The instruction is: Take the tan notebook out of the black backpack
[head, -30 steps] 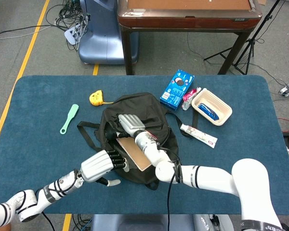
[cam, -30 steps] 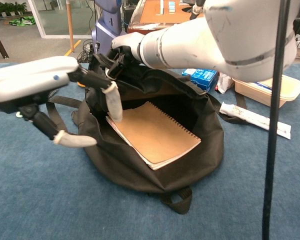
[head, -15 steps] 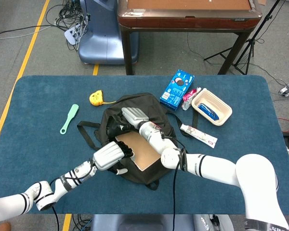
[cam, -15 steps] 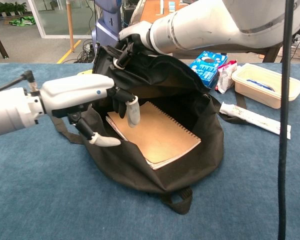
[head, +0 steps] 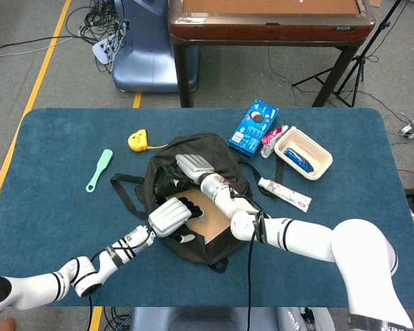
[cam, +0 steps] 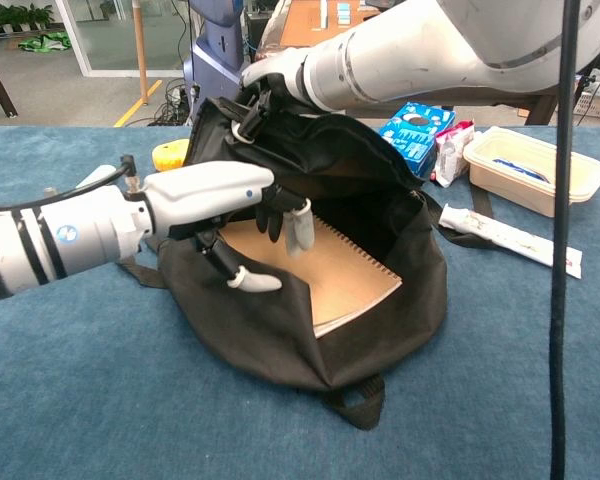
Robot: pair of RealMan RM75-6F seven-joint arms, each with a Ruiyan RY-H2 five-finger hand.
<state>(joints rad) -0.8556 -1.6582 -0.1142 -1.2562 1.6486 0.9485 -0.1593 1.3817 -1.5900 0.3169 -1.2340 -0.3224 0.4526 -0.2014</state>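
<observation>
The black backpack (head: pixel 214 155) (cam: pixel 280 330) lies open in the middle of the blue table. Inside it rests the tan spiral notebook (head: pixel 212 222) (cam: pixel 342 272). My right hand (head: pixel 190 167) (cam: pixel 270 78) grips the upper rim of the bag's opening and holds it up. My left hand (head: pixel 171 215) (cam: pixel 225 198) reaches into the opening from the left, fingers spread and pointing down over the notebook's left part, thumb below near the bag's front wall. It holds nothing.
A yellow tape measure (head: pixel 138 141) and a green brush (head: pixel 99 169) lie left of the bag. A blue box (head: pixel 254 128), a cream tray (head: pixel 303 153) and a white tube (head: pixel 283 194) sit to the right. A wooden table (head: pixel 269 21) stands behind.
My left hand moved right and forward into the bag's opening, over the notebook. My right hand shifted the bag's rim slightly and keeps its grip.
</observation>
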